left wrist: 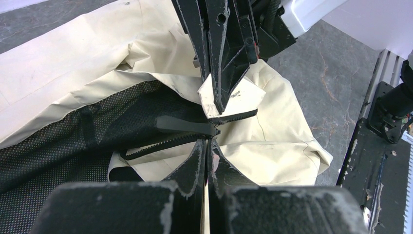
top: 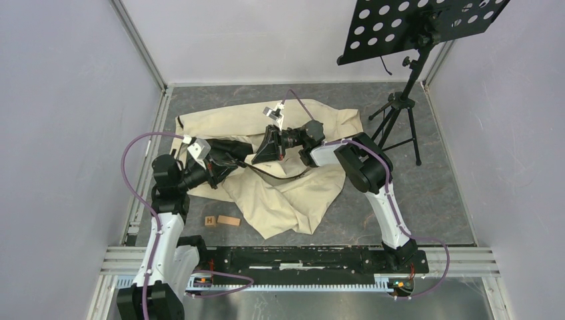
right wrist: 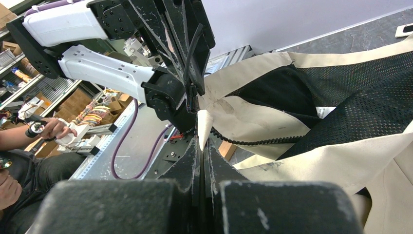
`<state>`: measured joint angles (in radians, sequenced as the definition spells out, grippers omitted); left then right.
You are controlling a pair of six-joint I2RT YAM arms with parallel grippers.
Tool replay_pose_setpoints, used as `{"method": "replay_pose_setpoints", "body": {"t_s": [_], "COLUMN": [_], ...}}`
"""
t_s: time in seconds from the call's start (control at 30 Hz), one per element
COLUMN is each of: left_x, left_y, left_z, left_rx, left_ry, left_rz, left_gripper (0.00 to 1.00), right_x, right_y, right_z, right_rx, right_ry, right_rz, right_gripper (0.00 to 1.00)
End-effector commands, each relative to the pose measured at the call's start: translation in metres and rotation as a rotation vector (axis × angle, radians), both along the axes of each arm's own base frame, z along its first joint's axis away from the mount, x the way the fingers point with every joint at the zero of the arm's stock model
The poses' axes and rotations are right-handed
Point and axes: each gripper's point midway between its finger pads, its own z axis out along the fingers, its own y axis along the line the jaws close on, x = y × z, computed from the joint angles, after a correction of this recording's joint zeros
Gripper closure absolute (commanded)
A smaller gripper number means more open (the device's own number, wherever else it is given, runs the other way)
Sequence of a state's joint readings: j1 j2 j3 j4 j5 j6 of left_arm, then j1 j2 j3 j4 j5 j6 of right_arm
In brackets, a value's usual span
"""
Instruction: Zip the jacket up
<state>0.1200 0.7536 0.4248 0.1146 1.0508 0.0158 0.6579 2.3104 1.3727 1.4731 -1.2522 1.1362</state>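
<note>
Top view: jacket [top: 280, 193] crumpled on grey tabletop [top: 440, 193], dark inside showing.
Left wrist view: left end effector [left wrist: 207, 142] pinched tight on jacket edge, right by zipper [left wrist: 156, 145].
Right wrist view: right end effector [right wrist: 201, 144] pinched tight on cream jacket corner.

Grey marbled counter [top: 440, 200] with pale walls around it. At the back right a black tripod stand [top: 400, 110] stands on it, carrying a tilted black plate [top: 420, 23] full of round holes up top. Near the front left there are two little wooden blocks just beside each other: the H block [top: 210, 221] and, to its right, the plain block [top: 228, 221]. A long black rail [top: 300, 259] runs along the near edge. The right wrist view catches a person [right wrist: 19, 139] at lower left, with cluttered shelves [right wrist: 97, 105] further back.
</note>
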Motion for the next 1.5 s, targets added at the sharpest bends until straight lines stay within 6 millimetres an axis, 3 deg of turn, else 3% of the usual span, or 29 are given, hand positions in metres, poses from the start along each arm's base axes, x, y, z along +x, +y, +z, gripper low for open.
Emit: {"method": "replay_pose_setpoints", "body": {"t_s": [0.0, 1.47], "left_x": [-0.001, 0.002], "left_y": [-0.004, -0.002], "left_z": [0.011, 0.011], "left_rx": [0.013, 0.023], "left_ry": [-0.071, -0.072], "left_rz": [-0.039, -0.022], "left_gripper": [0.98, 0.98], "right_x": [-0.02, -0.022], "right_y": [-0.01, -0.019], "right_z": [0.047, 0.043], "right_rx": [0.321, 0.304], "right_ry": [-0.397, -0.435], "right_rz": [0.003, 0.003], "right_gripper": [1.0, 1.0]}}
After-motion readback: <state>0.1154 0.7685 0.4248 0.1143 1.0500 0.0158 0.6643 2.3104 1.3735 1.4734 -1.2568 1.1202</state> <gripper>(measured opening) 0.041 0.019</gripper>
